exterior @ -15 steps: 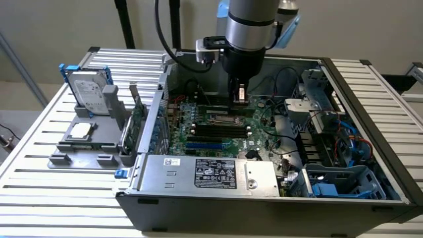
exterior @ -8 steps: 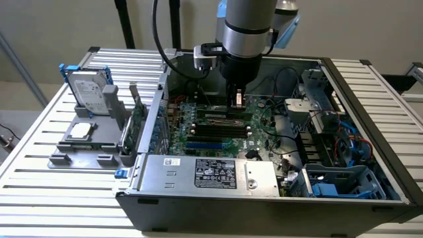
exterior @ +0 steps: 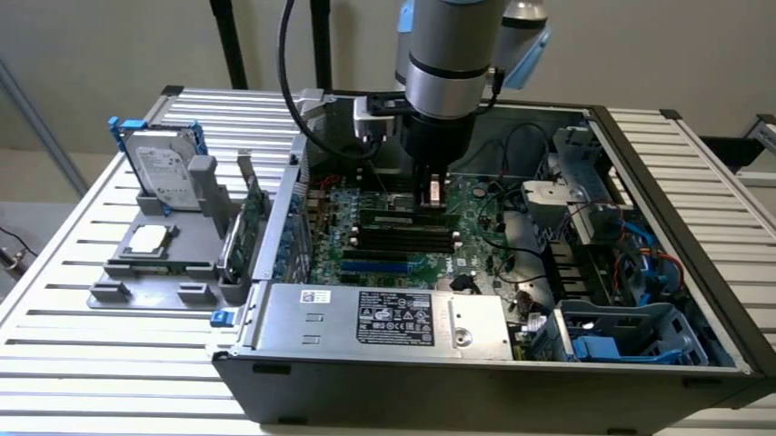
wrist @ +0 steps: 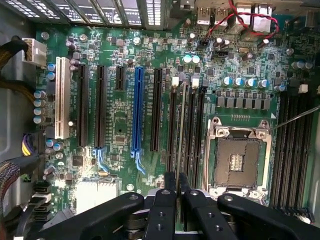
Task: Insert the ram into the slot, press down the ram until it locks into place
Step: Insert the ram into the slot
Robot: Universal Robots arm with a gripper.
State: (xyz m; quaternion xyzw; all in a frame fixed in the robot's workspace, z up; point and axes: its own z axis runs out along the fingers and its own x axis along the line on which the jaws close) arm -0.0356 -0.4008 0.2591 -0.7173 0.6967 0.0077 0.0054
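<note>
The claw (wrist: 177, 186) is narrow and pinches the ram (wrist: 182, 125), which stands on its edge at the slot (wrist: 187, 115) just beside the processor socket (wrist: 237, 160). If the ram sits tilted (hard to judge), pressing may lock only one end.

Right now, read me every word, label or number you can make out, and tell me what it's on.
Nothing is legible.
Black label on the power supply: too small.
White sticker beside it: too small.
Hard drive label: blurred.
Motherboard printing: too small.
</note>
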